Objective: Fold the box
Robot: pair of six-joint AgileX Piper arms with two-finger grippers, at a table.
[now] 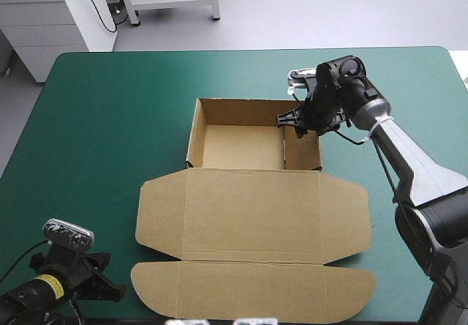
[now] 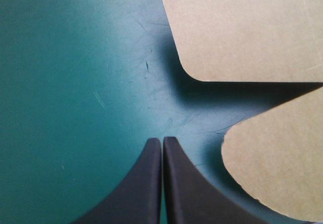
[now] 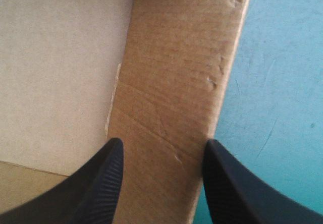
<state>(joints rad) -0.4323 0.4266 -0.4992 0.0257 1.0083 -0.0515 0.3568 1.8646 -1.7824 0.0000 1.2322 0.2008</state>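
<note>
At the near left corner of the teal-green cover (image 1: 102,120) the left gripper (image 2: 162,140) is hanging low, its black fingers (image 2: 144,183) pressing together, just beside the lid's rounded flaps (image 2: 275,173). The brown box (image 1: 241,146) is sitting at the cover's middle as an open tray, its lid (image 1: 248,211) lying flat toward the near edge. The right gripper (image 3: 162,148) is straddling the tray's right wall (image 1: 301,148), fingers standing well apart.

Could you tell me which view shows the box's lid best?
The high view: the whole lid lies flat there. The left wrist view shows only two rounded flap corners; the right wrist view, mostly a side wall.
</note>
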